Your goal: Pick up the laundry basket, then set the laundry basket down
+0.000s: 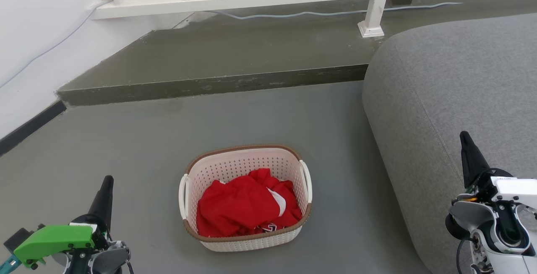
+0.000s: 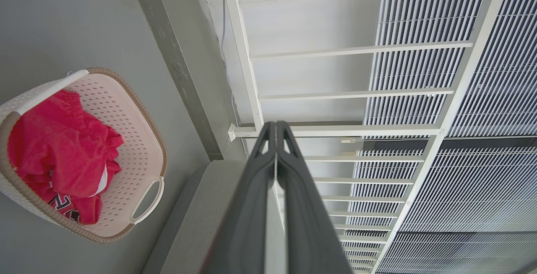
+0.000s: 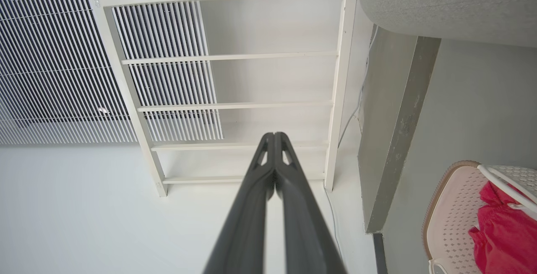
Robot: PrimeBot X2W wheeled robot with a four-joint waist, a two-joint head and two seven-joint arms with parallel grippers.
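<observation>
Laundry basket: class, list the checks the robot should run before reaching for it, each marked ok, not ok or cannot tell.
1. Cream-white perforated plastic laundry basket with brown rim upright on the grey floor: ok.
2. Its two white loop handles unobstructed: ok.
3. All red cloth inside: ok.
4. Open left pincer: not ok, shut.
5. Open right pincer: not ok, shut.
6. Gap to the grey fabric sofa: ok.
</observation>
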